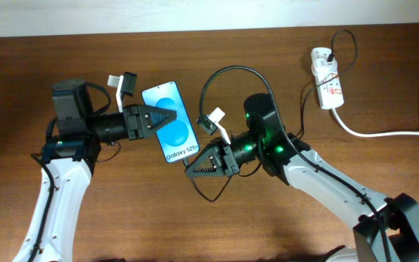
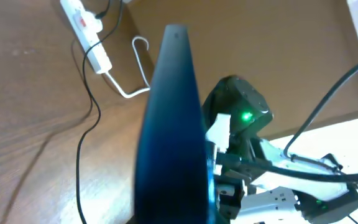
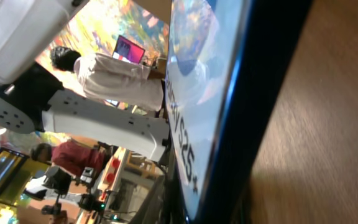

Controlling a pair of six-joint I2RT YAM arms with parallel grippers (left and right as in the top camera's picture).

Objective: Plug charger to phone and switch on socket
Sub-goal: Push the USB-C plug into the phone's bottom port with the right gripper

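At centre-left, slim black-edged phone (image 1: 174, 135), blue screen

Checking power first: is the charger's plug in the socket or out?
In: the plug sits at the socket's far end, black cable running off it.

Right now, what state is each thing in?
phone: screen lit, held by left tool.
power strip: switch position unreadable.
charger: plug end at power strip, tip hidden.
right tool: at phone's lower end, grip unclear.
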